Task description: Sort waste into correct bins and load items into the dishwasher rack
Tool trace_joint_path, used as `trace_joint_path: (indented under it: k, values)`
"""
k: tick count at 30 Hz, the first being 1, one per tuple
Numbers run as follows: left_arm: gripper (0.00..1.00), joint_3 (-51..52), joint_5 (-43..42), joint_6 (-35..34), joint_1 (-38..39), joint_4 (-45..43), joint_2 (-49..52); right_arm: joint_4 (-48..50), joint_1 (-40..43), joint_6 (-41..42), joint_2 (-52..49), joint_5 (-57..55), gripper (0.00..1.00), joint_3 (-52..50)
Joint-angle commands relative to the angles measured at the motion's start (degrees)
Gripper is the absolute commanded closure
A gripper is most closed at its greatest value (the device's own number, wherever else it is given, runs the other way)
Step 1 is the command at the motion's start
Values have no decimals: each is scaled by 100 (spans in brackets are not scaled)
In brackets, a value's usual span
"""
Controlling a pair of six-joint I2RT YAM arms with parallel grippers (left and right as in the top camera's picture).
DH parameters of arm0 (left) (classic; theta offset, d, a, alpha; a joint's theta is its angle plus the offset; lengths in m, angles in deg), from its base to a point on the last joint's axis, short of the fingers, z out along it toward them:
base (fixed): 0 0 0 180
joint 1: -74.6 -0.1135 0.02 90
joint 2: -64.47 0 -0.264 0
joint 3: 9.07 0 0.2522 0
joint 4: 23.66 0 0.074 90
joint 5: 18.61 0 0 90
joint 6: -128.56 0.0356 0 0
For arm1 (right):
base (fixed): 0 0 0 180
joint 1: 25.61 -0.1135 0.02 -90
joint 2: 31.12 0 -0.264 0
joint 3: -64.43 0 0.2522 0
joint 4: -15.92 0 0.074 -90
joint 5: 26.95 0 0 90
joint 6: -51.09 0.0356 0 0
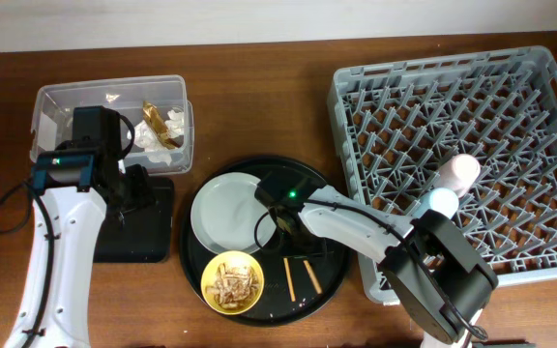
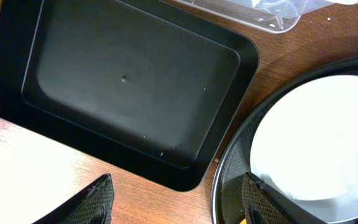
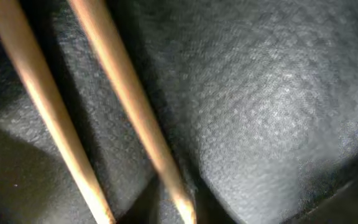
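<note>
The clear tub point(image 1: 114, 89) at the back left holds white tissue point(image 1: 153, 137) and a brown-gold wrapper point(image 1: 153, 113). The flat black tray point(image 1: 158, 232) lies in front of it, bare in the left wrist view point(image 2: 123, 81). My left gripper point(image 2: 179, 205) is open and empty above that tray. The grey plate point(image 1: 222, 213), the yellow bowl point(image 1: 207, 280) of food scraps point(image 1: 232, 280) and the chopsticks point(image 1: 288, 278) lie on the round tray. My right gripper point(image 1: 286, 220) hangs low over it. The chopsticks point(image 3: 129, 106) fill its view and its fingertips show blurred at the bottom edge.
The round black tray point(image 1: 259, 307) sits mid-table; its rim shows in the left wrist view point(image 2: 225, 180). The grey dishwasher rack point(image 1: 356, 106) stands at the right with a pink cup point(image 1: 463, 172) and a light blue cup point(image 1: 441, 200) in it, near my right arm.
</note>
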Motion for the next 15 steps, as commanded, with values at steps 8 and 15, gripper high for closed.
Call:
trace_joint_path:
  k: [8,15]
  values:
    - [35,-15,37,-79,-17,4,-70,-105,22,-74,-76,-208,96,-168]
    - [35,-15,39,-79,-17,7,-70,-1189,914,-1130,883,-553,96,1176]
